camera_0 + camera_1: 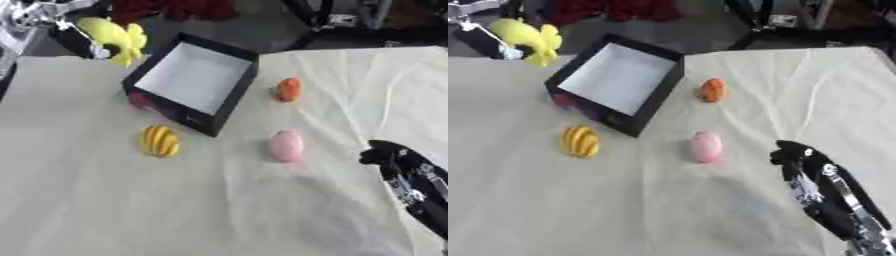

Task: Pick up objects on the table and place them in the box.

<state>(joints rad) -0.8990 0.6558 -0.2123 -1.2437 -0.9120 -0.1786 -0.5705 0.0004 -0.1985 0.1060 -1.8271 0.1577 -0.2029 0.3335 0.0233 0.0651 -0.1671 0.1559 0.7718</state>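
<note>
Two hands show, and we start at the fingers of the left hand (80, 41), far left: dark fingers curl round a yellow toy (115, 36), soft-edged and lobed, whose exact form we cannot make out. The toy is lifted off the cloth, just left of the box's far left corner and not over the opening. Behind the fingers the silver wrist runs out of the picture at the upper left corner, so most of that arm is cut off.

The right hand (802, 159) lies low at the near right, over the cloth and well apart from every object. Its fingers look drawn in to a dark, rounded end holding nothing, though blur leaves us unsure of that. The forearm runs off the lower right edge.

The black box (238, 86) stands askew at the far centre, open, with a pale inner floor; something reddish marks its near outer wall, too blurred to read. On the cream cloth (175, 200) three things lie: a yellow striped object (160, 141) near the box's near left side, an orange object (289, 89) just right of the box, and a pink rounded object (285, 145) nearer us, right of centre. What lies beyond the table's far edge is dark and indistinct.
</note>
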